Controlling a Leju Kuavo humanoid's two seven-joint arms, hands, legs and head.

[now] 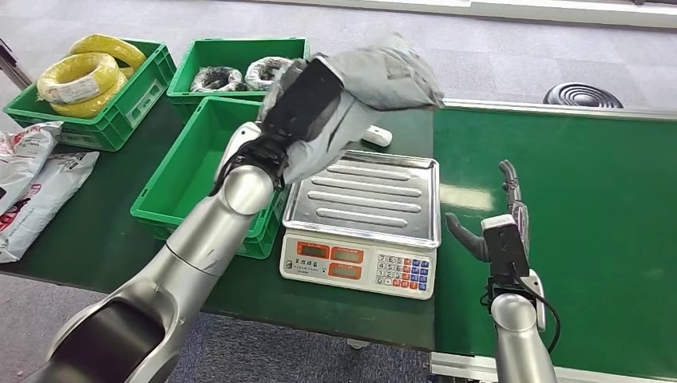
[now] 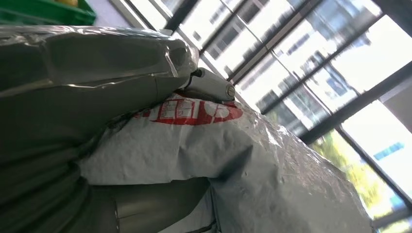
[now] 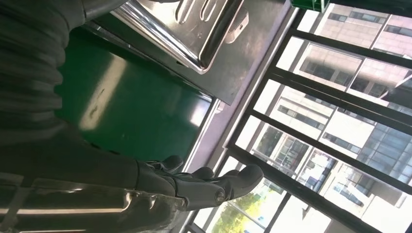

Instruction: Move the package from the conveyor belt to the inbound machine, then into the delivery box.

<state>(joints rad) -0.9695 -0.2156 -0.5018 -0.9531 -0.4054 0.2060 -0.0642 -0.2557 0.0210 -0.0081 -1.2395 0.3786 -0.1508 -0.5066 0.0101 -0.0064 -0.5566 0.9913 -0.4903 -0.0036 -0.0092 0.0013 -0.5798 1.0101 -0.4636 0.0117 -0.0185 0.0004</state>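
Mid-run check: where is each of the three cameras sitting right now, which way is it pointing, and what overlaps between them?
Head view: high on the body, looking down at the scale, green crates and conveyor belt; both arms show.
Left wrist view: behind the left hand, facing windows; its grey cover and thumb grip the grey package.
Right wrist view: behind the right hand, facing windows across the belt; its dark fingers show.
Shared: head and right wrist views both show the scale's steel tray.

The left hand grips a crinkled grey package with red print, before tall windows.
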